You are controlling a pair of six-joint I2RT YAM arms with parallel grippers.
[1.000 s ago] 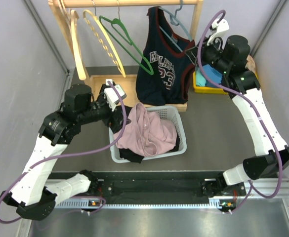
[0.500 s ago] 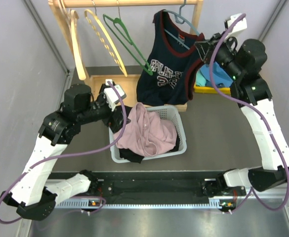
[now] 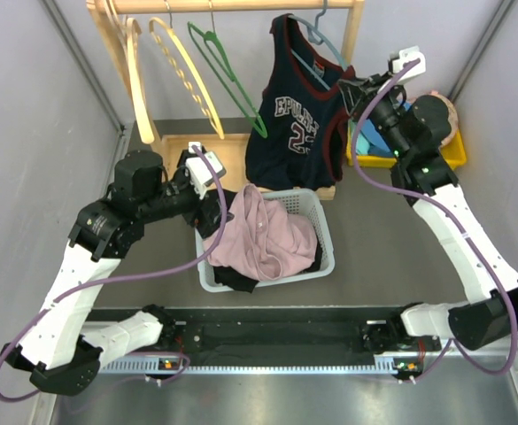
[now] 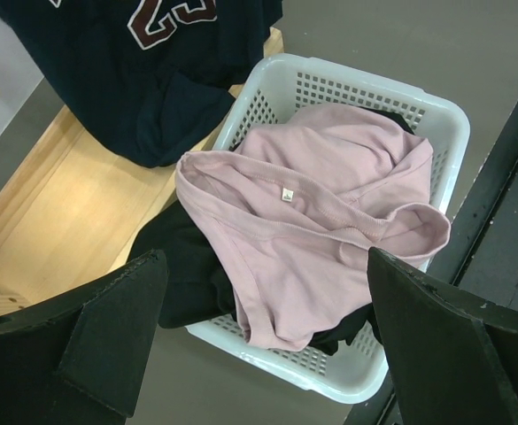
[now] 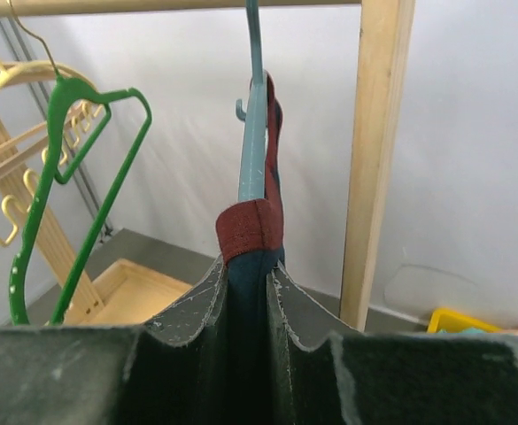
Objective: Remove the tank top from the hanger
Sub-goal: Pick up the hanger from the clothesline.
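Over the left edge of the white basket (image 4: 356,93), the left gripper (image 4: 266,283) hangs with its jaws spread wide and nothing between them. Inside the basket a pink garment (image 3: 267,235) lies over a black one (image 3: 232,279) (the black shows mostly at the near-left edge). Just past the basket's far rim hangs the navy tank top (image 3: 294,133), on its blue hanger (image 5: 255,133), its hem close to that rim. Beyond the basket's far-right corner, the right gripper (image 5: 247,310) pinches the tank top's red-trimmed shoulder edge. Farthest from the basket, the wooden rail (image 3: 241,5) carries that hanger and, further left, a green hanger (image 3: 228,75).
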